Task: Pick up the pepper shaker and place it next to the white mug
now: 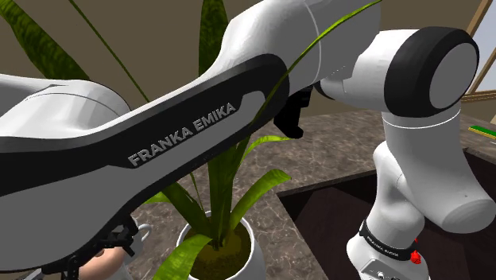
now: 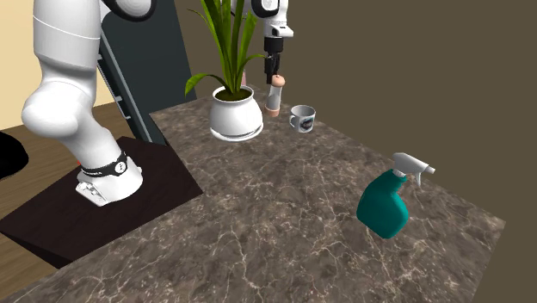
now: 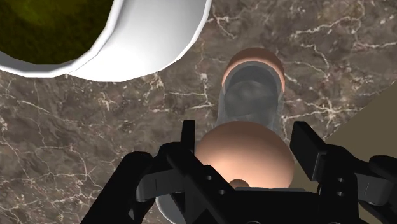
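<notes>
Jaws still open around the round cap, one black finger on each side and a gap showing in the wrist view, so the gripper (image 3: 243, 130) does not yet have hold of the pepper shaker (image 3: 245, 159). The shaker has a clear body with a pinkish cap and foot. In the second exterior view it stands upright on the marbled counter (image 2: 258, 215), with its foot apparently down on the stone.

Going outward, the plant pot (image 2: 235, 116) is just beside it on that view's left, and the white mug (image 2: 302, 118) is near on the right. The teal spray bottle (image 2: 385, 202) is well apart, toward the front edge.

I'd call this the gripper in place and the grasp not yet made. Next up is closing the fingers on the shaker, then a straight rise clear of the leaves, a short carry toward the mug, and a set-down beside it without nudging it.

The count: one shaker, one mug, one potted plant, one spray bottle.
</notes>
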Robot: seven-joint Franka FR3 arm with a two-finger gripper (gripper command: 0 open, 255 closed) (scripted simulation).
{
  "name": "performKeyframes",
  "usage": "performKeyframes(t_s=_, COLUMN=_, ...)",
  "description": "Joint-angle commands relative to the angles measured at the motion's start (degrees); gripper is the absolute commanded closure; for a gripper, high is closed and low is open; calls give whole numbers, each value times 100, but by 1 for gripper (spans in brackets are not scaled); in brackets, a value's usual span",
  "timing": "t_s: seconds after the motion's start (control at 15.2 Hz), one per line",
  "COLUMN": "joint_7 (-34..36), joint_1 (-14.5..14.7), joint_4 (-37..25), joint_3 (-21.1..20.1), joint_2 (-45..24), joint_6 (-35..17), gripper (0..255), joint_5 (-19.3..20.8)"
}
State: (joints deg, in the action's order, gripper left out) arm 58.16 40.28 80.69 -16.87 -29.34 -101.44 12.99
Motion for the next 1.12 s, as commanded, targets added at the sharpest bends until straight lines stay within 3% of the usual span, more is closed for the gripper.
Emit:
performKeyframes(t_s=0.0, joint_7=0, joint_1=0, joint_4=0, joint_3=0, joint_2=1, joint_6=-1, gripper=255, joint_5=0)
performKeyframes(t_s=0.07, joint_7=0, joint_1=0, joint_4=0, joint_3=0, joint_2=1, joint_6=-1, gripper=0, joint_5=0)
performKeyframes(t_s=0.4, joint_7=0, joint_1=0, joint_4=0, joint_3=0, joint_2=1, joint_6=-1, gripper=0, joint_5=0)
performKeyframes(t_s=0.66, joint_7=-49, joint_1=113, joint_4=-835, joint_3=-20, joint_2=-69, joint_6=759, gripper=0, joint_5=-11)
performKeyframes(t_s=1.06, joint_7=-49, joint_1=113, joint_4=-835, joint_3=-19, joint_2=-69, joint_6=759, gripper=0, joint_5=-12)
